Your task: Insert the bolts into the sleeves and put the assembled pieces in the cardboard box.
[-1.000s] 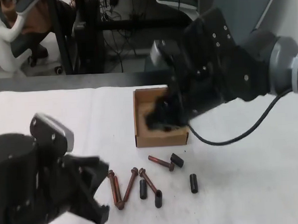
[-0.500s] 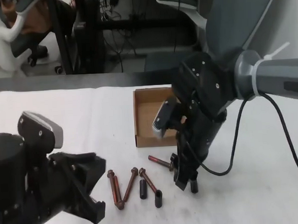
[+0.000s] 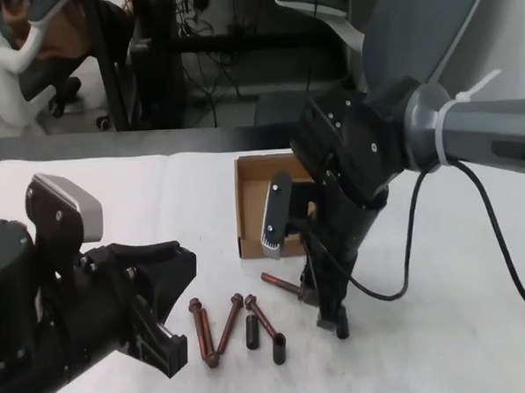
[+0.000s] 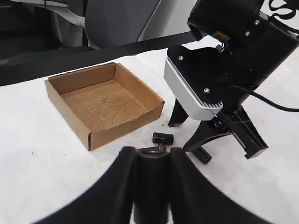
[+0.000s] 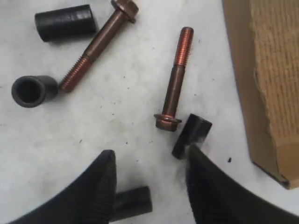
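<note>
The left gripper (image 4: pixel 151 161) is at the near left. Its fingers are drawn in narrow around a black held sleeve (image 4: pixel 150 186), which stands upright between them.

Just right of it, copper bolts lie on the white surface (image 3: pixel 446 336). The leftmost bolt (image 3: pixel 200 330) and the leaning bolt (image 3: pixel 228 323) meet at their near ends. The third bolt (image 3: pixel 261 315) lies just beside them. A lying sleeve (image 3: pixel 252 332) rests between the leaning bolt and the third bolt. An open-ended sleeve (image 3: pixel 278 347) sits at the third bolt's near end.

Farther back is the cardboard box (image 3: pixel 247 246), with the fourth bolt (image 3: pixel 281 283) just on the near side of its front wall. The head of that bolt is right beside a tilted sleeve (image 5: pixel 191 135).

Right of that, the right gripper (image 5: pixel 149 161) points down at the surface. Its fingers are spread wide on either side of a low sleeve (image 5: pixel 133 203), which lies on the surface between them. One end of it is against one finger, and it is not clamped.
</note>
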Controlling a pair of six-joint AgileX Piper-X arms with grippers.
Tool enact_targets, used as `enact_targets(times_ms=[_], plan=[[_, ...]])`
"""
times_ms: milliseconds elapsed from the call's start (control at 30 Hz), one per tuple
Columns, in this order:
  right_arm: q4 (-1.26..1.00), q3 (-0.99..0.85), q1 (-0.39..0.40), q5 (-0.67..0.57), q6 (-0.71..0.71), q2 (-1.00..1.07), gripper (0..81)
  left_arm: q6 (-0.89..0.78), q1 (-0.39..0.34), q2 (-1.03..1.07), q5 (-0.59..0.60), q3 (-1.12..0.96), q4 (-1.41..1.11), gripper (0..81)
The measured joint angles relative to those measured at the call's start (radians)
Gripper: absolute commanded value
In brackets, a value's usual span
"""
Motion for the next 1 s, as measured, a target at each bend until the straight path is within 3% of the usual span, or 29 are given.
enact_targets(times_ms=[667,767,900,1000], plan=[[0.032,-0.193,0.006,0.012,-0.016,0.214,41.4,-0.003,0.0,-0.1,-0.045,0.0,0.009,1.7],[0.043,-0.193,0.006,0.036,-0.02,0.241,30.1,-0.003,0.0,-0.1,-0.051,0.0,0.009,1.7],[0.055,-0.198,0.007,0.036,-0.036,0.247,0.3,-0.003,0.0,-0.1,-0.05,0.0,0.009,1.7],[0.057,-0.199,0.007,0.036,-0.037,0.247,0.0,-0.003,0.0,-0.1,-0.05,0.0,0.009,1.7]])
